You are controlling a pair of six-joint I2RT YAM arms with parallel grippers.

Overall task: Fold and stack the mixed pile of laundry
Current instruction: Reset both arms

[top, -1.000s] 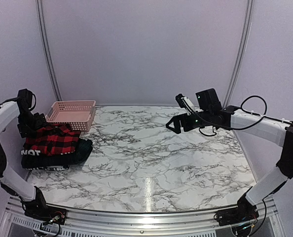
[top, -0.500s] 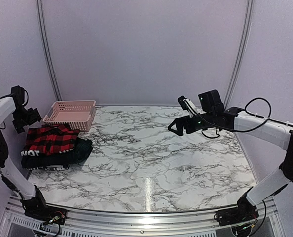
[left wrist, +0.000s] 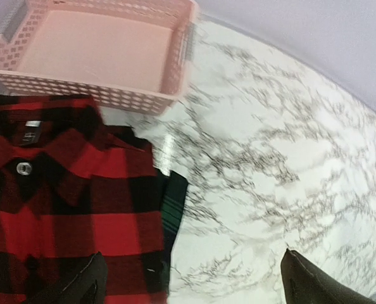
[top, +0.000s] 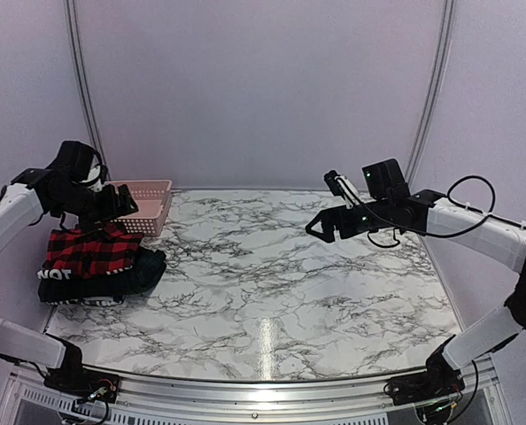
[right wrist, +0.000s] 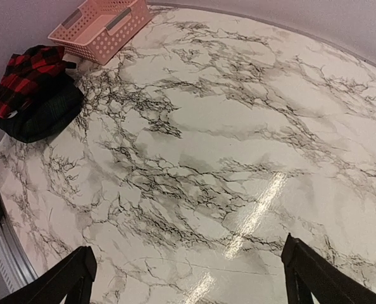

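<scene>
Hanging over the far left corner of the marble-patterned surface (top: 281,274), the left claw (top: 121,205) sits high beside the near rim of the pink lattice basket (top: 155,189). Its fingers are spread wide with nothing between them. In its own wrist view the two dark fingertips (left wrist: 87,282) stand far apart at the bottom edge, over cloth on one side and bare marble on the other.

Just below it lies the laundry pile (top: 99,264), at the left edge of the surface and pressed up against the basket's near wall. A red-and-black checked shirt (left wrist: 80,190) lies on top, folded flat, its collar and one pale button turned toward the basket. White lettering shows along its near edge from above. A dark green plaid garment (top: 146,270) sticks out from under it on the right. I cannot make out any other pieces in the heap.

The middle of the surface is only veined marble with a streak of glare. Over the far right part hovers the right claw (top: 323,205), pointing left and well apart from the pile, its fingers wide open and gripping nothing
</scene>
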